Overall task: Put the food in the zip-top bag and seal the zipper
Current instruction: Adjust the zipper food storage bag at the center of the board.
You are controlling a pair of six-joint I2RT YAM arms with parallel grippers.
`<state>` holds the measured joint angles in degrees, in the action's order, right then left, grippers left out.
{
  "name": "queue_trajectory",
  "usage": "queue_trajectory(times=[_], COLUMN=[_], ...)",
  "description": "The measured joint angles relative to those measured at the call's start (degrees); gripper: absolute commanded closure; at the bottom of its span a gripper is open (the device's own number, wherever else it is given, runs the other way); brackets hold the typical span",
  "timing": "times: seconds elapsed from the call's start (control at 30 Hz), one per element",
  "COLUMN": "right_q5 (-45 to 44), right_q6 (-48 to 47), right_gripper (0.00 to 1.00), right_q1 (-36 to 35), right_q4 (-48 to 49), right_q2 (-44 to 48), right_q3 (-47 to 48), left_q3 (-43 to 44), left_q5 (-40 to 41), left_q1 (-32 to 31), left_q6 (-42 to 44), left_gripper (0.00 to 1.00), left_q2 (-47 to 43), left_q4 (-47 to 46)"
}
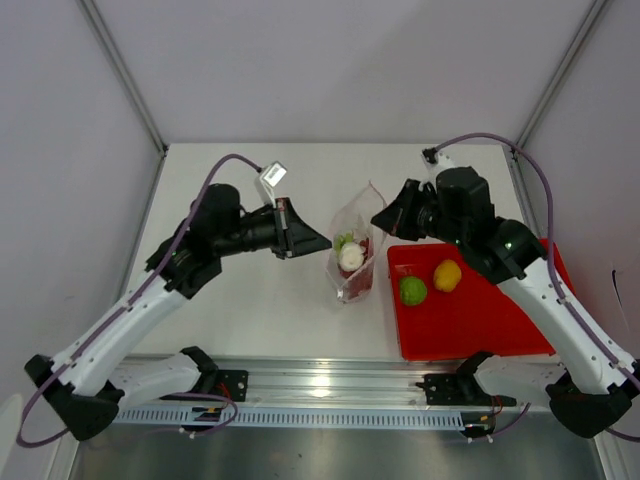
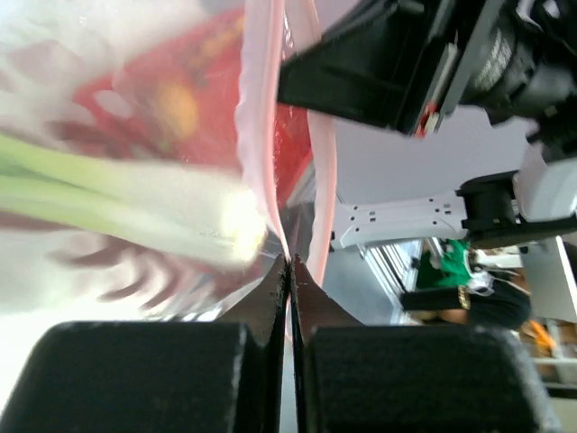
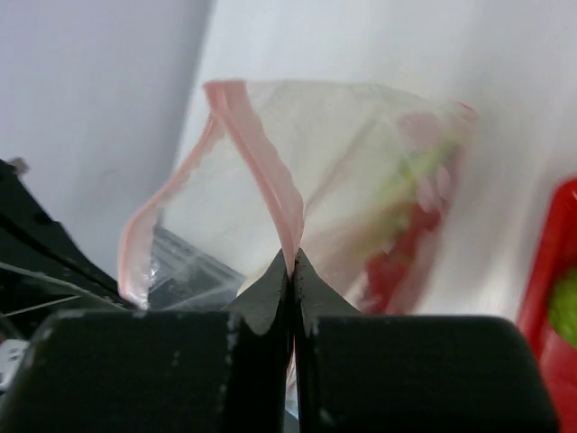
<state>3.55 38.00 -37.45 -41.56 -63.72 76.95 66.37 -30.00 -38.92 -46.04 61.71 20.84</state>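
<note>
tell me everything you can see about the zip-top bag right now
The zip-top bag is clear, crinkly plastic with a pink-red zipper strip along its mouth. It sits between the arms at the middle of the table, just left of the red tray. The mouth gapes open, unsealed. Through the plastic show a pale-green stalk and a red piece. The left gripper and the right gripper each pinch the mouth edge, jaws shut on it.

Left tool (image 2: 288,263) and right tool (image 3: 290,260) pinched tight, both arms angled inward
</note>
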Motion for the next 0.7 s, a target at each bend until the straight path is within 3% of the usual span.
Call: queue_trajectory(times=[0.1,0.2,0.4,0.6,0.63,0.67,0.7], right_q5=[3.7,8.2,13.1,15.3,15.5,15.4,15.4], right_q6=[-0.5,-0.5,-0.5,-1.1,-1.4,-1.7,-2.1], right_gripper=[1.0,1.0,1.0,1.0,0.96,0.87,0.86], right_q1=[0.9,3.2,4.3,4.1,4.1,4.1,4.2], right_q4=[2.1,4.2,5.2,4.9,4.9,5.0,5.0], right_q2=[-1.5,-4.0,-14.8,-15.9,-15.9,-15.9,-15.9], right_q3=[5.4,5.0,3.5,6.2,6.9,7.7,8.2], left_q3=[0.2,-0.4,-2.0,2.4,3.0,3.5,3.7], left_q5=[1.9,3.1,4.2,5.7,5.9,5.9,5.9], left_q1=[0.0,0.0,0.8,0.9,0.9,0.9,0.9], left_q6=[3.1,4.5,5.1,7.3,7.5,7.7,7.8], left_gripper=[0.99,0.99,1.0,1.0,1.0,0.99,0.99], left_q2=[-5.4,-7.1,-3.5,-3.8,-3.9,-4.1,-4.2], left_q4=[0.5,0.9,3.7,6.9,7.0,7.0,7.0])
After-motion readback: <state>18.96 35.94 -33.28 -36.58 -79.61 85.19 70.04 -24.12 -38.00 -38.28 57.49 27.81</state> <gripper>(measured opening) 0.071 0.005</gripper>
